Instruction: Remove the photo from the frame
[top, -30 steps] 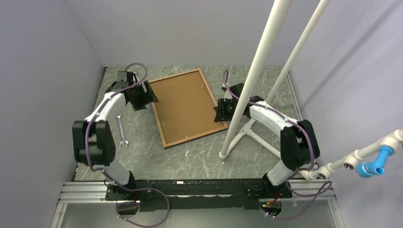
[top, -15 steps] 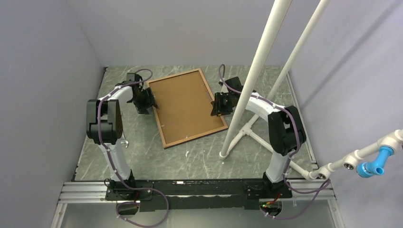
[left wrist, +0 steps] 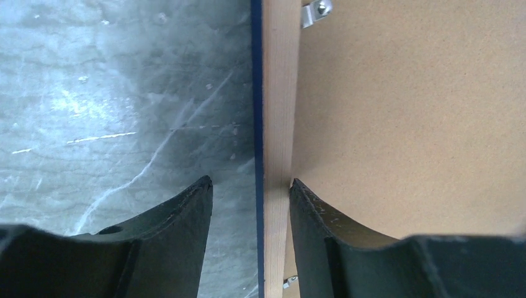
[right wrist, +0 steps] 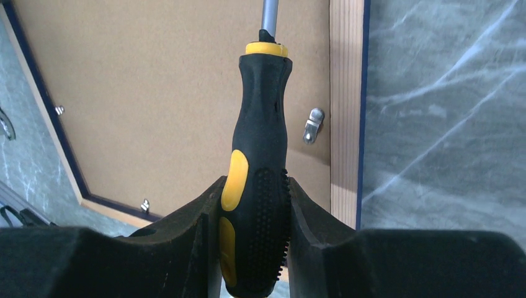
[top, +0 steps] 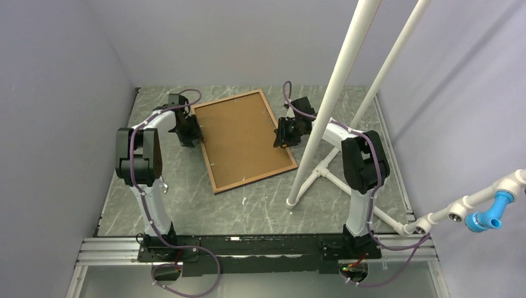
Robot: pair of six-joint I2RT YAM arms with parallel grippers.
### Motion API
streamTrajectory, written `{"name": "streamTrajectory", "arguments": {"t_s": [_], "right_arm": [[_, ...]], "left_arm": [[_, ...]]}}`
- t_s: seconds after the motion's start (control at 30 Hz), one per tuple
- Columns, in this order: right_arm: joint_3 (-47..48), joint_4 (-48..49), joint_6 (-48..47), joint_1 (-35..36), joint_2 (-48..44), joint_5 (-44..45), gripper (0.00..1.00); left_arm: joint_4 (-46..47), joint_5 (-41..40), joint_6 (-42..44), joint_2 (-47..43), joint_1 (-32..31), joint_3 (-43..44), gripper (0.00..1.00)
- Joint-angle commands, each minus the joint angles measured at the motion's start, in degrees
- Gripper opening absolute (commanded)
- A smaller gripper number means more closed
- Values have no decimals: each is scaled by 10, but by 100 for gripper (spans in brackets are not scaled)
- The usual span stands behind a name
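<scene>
The frame (top: 245,139) lies face down on the table, with its brown backing board (left wrist: 403,124) up and its light wood rim (left wrist: 276,124) edged in navy. The photo is hidden under the board. My left gripper (top: 193,130) is open and straddles the frame's left rim (left wrist: 251,186): one finger (left wrist: 180,223) is over the table, the other (left wrist: 316,223) over the board. My right gripper (top: 280,133) is at the frame's right edge, shut on a black and yellow screwdriver (right wrist: 260,155). The screwdriver's shaft points out over the board, and its tip is out of view.
Small metal clips (right wrist: 313,124) (left wrist: 316,9) hold the board inside the rim. Two white poles (top: 329,99) slant up from a base (top: 291,202) just right of the frame, close to my right arm. Grey walls close in the table on three sides.
Both arms have moved lower. My left gripper has closed in on the frame's left rim. My right gripper has moved along the right edge with the screwdriver.
</scene>
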Motion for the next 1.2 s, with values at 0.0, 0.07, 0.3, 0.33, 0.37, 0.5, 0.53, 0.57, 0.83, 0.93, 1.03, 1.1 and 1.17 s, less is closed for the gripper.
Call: {"name": "streamTrajectory", "arguments": {"t_s": [0.0, 0.07, 0.3, 0.33, 0.37, 0.5, 0.53, 0.57, 0.83, 0.93, 1.03, 1.1, 1.17], "right_arm": [[48, 22, 13, -5, 23, 8, 0], [62, 20, 16, -6, 37, 8, 0], [103, 10, 19, -10, 74, 11, 0], [107, 10, 19, -11, 77, 14, 0], [110, 8, 19, -12, 81, 13, 0], [121, 11, 15, -14, 93, -2, 0], [124, 11, 13, -14, 96, -2, 0], [127, 10, 10, -14, 100, -6, 0], [170, -9, -18, -14, 135, -18, 0], [192, -19, -39, -13, 148, -24, 0], [207, -21, -65, -12, 159, -33, 0], [216, -26, -84, -10, 165, -30, 0], [223, -27, -102, -9, 171, -29, 0]], "left_arm": [[-15, -22, 20, 14, -20, 29, 50], [-17, -20, 21, 16, -23, 30, 46], [-19, -20, 28, 20, -23, 34, 25], [-19, -19, 29, 22, -23, 35, 22], [-19, -16, 31, 22, -23, 35, 20], [-18, -8, 37, 24, -23, 36, 14], [-16, -6, 39, 23, -23, 35, 12], [-16, -6, 39, 22, -23, 35, 9], [-16, 1, 54, 24, -24, 35, 0], [-14, 0, 61, 22, -27, 33, 0], [-11, -1, 66, 21, -31, 31, 0], [-8, -5, 68, 19, -34, 28, 0], [-6, -6, 70, 18, -35, 26, 0]]}}
